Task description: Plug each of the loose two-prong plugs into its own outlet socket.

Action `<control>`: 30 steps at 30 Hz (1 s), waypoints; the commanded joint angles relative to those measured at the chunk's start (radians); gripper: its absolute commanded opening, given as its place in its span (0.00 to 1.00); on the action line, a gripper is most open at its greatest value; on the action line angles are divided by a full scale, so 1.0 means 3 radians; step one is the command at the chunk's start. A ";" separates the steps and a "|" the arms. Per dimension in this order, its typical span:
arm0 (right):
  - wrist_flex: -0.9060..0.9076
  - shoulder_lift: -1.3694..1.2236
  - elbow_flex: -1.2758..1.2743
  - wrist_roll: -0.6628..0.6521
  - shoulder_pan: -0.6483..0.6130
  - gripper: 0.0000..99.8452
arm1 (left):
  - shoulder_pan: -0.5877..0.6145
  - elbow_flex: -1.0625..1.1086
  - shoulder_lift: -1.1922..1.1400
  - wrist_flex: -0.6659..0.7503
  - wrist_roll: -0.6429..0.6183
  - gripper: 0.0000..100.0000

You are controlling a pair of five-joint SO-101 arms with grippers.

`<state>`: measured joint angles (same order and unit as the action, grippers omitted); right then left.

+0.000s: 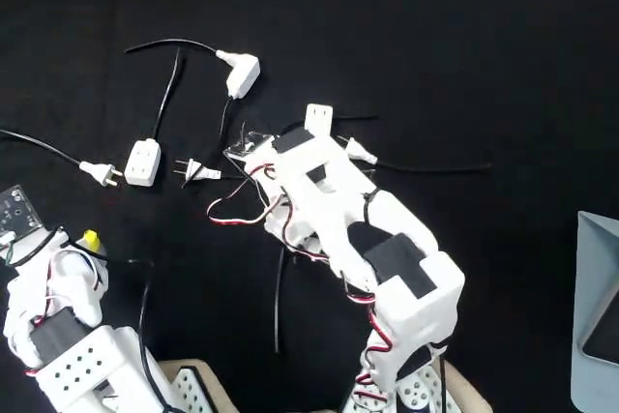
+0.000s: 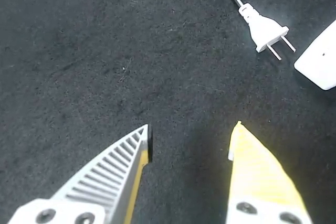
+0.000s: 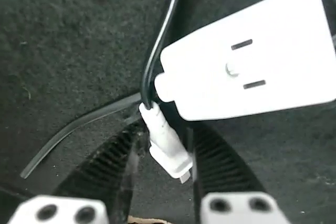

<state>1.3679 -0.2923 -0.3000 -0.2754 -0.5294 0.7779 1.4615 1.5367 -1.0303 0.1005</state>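
In the high view, my left arm (image 1: 58, 336) sits at the near left corner. My right arm (image 1: 368, 239) is extended over the middle of the table (image 1: 503, 65). Beyond the left arm, a loose plug (image 1: 97, 173) lies flat with its prongs aimed at a small socket (image 1: 143, 162) just beside it. A second plug (image 1: 198, 172) lies on that socket's other side, with its prongs also toward it. The left arm is plainly the nearer one to that group. A socket block (image 1: 318, 118) lies at the right arm's tip.

In the left wrist view, my left claw (image 2: 192, 129) is spread wide and empty over bare cloth. The loose plug (image 2: 265, 31) lies ahead of it, off toward the yellow finger (image 2: 257, 171), and well apart. Its long axis slants across the claw's line, with the prongs almost at the small socket (image 2: 320, 61). I judge I would need to swing that way and turn the wrist so the jaws close across the plug's body.

In the right wrist view, my right claw (image 3: 165, 132) pinches a white plug (image 3: 167, 148). The plug's cord (image 3: 168, 19) runs ahead past the end of the socket block (image 3: 247, 77). The plug lies along the claw's own line, cord end toward the block and wide end toward the claw's base. As far as I can tell, its prongs face away from the slots (image 3: 241, 44), so I judge it has to be turned round before it can go in.
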 commanded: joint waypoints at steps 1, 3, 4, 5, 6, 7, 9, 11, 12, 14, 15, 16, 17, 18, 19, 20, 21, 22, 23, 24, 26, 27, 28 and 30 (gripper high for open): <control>0.0041 0.0151 0.0095 -0.0015 0.0066 0.08 | -0.0008 -0.0033 0.0026 0.0061 -0.0015 0.25; 0.0036 0.0151 0.0120 -0.0015 0.0066 0.06 | -0.0008 -0.0033 0.0026 0.0061 -0.0015 0.25; 0.0036 0.0151 0.0125 -0.0020 0.0066 0.04 | -0.0008 -0.0033 0.0026 0.0061 -0.0015 0.25; 0.0031 0.0151 0.0130 -0.0020 0.0061 0.02 | -0.0008 -0.0033 0.0026 0.0061 -0.0010 0.25; 0.0041 0.0166 0.0156 -0.0020 0.0056 0.01 | -0.0008 -0.0033 0.0026 0.0061 -0.0010 0.25; 0.0061 0.0176 0.0187 -0.0020 0.0056 0.01 | -0.0008 -0.0033 0.0026 0.0061 -0.0010 0.25; 0.0199 0.0238 0.0315 -0.0020 0.0061 0.01 | -0.0008 -0.0033 0.0026 0.0061 -0.0010 0.25; 0.0353 0.0376 0.0437 -0.0020 0.0061 0.01 | -0.0008 -0.0033 0.0026 0.0061 -0.0015 0.25; 0.0435 0.0473 0.0488 -0.0020 0.0061 0.01 | -0.0008 -0.0033 0.0031 0.0061 -0.0020 0.25; 0.0506 0.0729 0.0514 -0.0015 0.0046 0.01 | -0.0008 -0.0033 0.0061 0.0061 -0.0026 0.25; 0.0501 0.0872 0.0509 -0.0010 0.0046 0.01 | -0.0008 -0.0033 0.0087 0.0061 -0.0026 0.25; 0.0501 0.1005 0.0504 0.0000 0.0046 0.01 | -0.0008 -0.0028 0.0113 0.0061 -0.0031 0.25; 0.0501 0.1138 0.0504 0.0005 0.0046 0.01 | -0.0008 -0.0028 0.0138 0.0056 -0.0031 0.25; 0.0501 0.1250 0.0504 0.0005 0.0046 0.01 | -0.0008 -0.0028 0.0169 0.0056 -0.0061 0.25; 0.0501 0.1358 0.0504 0.0005 0.0046 0.01 | -0.0008 -0.0028 0.0205 0.0056 -0.0143 0.25; 0.0501 0.1450 0.0499 0.0010 0.0046 0.01 | -0.0008 -0.0028 0.0240 0.0056 -0.0235 0.25; 0.0496 0.1537 0.0478 0.0010 0.0041 0.01 | -0.0018 -0.0038 0.0286 0.0061 -0.0332 0.25; 0.0450 0.1624 0.0442 0.0015 0.0041 0.01 | -0.0064 -0.0054 0.0338 0.0061 -0.0419 0.25; 0.0384 0.1706 0.0396 0.0082 0.0036 0.01 | -0.0141 -0.0059 0.0389 0.0061 -0.0486 0.25; 0.0302 0.1788 0.0345 0.0164 0.0036 0.01 | -0.0248 -0.0064 0.0455 0.0066 -0.0532 0.25; 0.0118 0.1946 0.0187 0.0266 -0.0020 0.01 | -0.0540 -0.0033 0.0614 0.0164 -0.0624 0.25; 0.0020 0.2038 0.0095 0.0292 -0.0051 0.01 | -0.0673 -0.0023 0.0690 0.0215 -0.0675 0.25; -0.0092 0.2125 -0.0013 0.0317 -0.0097 0.01 | -0.0790 0.0003 0.0762 0.0266 -0.0731 0.25; -0.0327 0.2319 -0.0222 0.0378 -0.0199 0.01 | -0.1000 0.0043 0.0905 0.0389 -0.0803 0.25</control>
<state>1.3587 0.3061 -0.3199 -0.1910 -0.5447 0.6061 1.4630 1.7331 -0.9858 -0.0867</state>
